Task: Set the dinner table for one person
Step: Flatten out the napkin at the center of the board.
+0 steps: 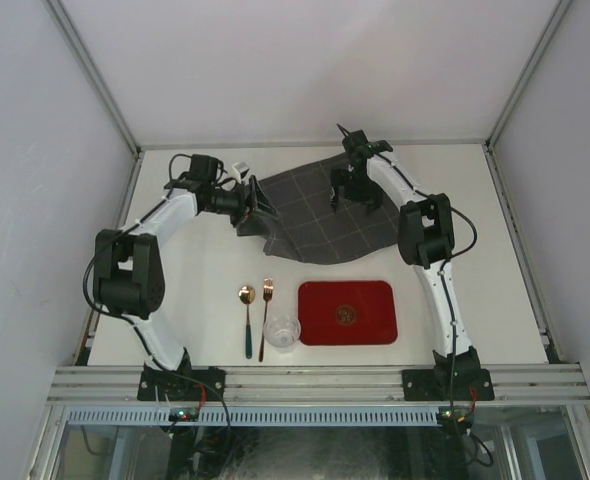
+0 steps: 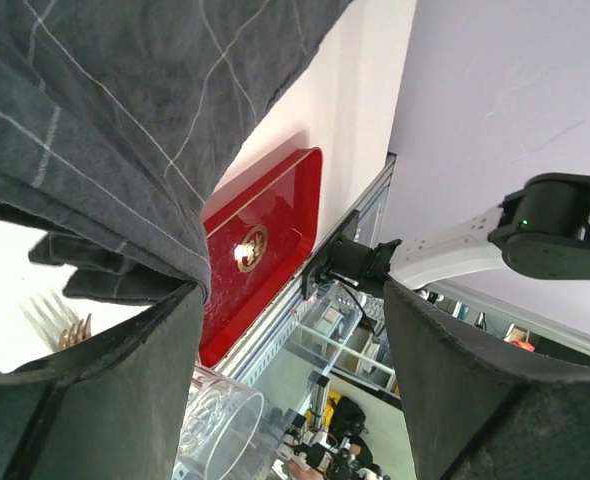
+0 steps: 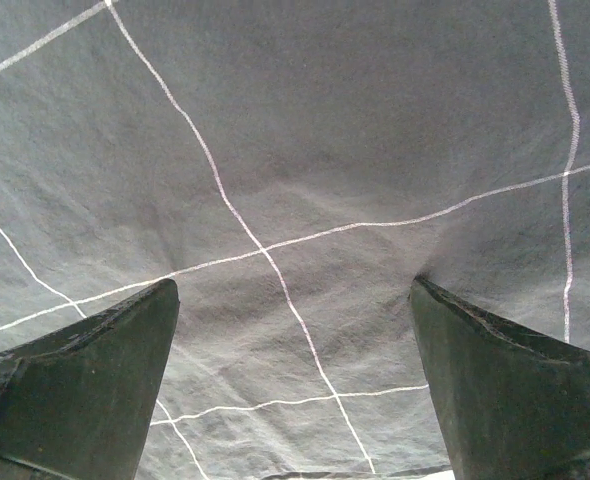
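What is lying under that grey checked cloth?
The cloth lies on the white table. Nothing pokes out from beneath; whatever it might cover is hidden.

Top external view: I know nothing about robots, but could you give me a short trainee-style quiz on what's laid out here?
1. True or false: the red rectangular tray lies on the dark grey checked cloth.
2. What lies just left of the copper-coloured fork? A) the gold-bowled spoon with a teal handle B) a knife C) a plate
3. Fill in: the jaws of the left gripper and the right gripper both stand ____.

Key:
1. False; the tray lies on the bare off-white tabletop, apart from the cloth.
2. A
3. open
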Action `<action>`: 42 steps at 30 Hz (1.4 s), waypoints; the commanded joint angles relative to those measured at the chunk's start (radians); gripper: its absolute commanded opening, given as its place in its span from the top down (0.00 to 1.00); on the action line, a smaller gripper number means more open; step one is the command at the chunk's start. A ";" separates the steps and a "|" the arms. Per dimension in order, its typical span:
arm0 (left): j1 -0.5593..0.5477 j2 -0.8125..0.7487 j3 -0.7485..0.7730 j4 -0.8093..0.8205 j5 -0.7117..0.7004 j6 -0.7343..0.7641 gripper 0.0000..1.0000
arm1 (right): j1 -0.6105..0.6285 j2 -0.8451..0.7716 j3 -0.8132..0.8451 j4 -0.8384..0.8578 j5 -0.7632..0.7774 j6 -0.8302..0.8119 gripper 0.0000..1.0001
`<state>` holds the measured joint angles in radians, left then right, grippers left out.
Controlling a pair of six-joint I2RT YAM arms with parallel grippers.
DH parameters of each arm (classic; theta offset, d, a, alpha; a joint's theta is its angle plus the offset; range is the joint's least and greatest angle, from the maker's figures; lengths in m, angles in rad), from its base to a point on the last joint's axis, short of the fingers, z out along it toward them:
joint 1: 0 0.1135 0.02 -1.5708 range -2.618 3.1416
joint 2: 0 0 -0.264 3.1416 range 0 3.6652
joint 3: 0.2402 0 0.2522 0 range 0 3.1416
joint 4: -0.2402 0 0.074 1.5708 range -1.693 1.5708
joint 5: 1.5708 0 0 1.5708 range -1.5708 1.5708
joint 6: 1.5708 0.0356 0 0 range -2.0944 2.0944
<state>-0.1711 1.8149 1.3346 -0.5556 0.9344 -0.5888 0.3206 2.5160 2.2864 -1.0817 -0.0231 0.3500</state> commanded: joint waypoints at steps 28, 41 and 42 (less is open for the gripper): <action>0.003 0.076 -0.012 0.022 -0.131 -0.032 0.25 | -0.019 -0.013 -0.069 0.035 0.056 -0.029 0.01; -0.004 0.264 0.182 -0.081 -0.205 -0.077 0.27 | -0.036 -0.026 -0.104 0.043 0.045 -0.031 0.01; -0.003 0.273 0.187 -0.089 -0.211 -0.078 0.27 | -0.038 -0.026 -0.105 0.043 0.042 -0.031 0.01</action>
<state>-0.1699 2.0674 1.4658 -0.5991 0.7513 -0.6468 0.3077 2.4832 2.2246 -1.0351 0.0086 0.3351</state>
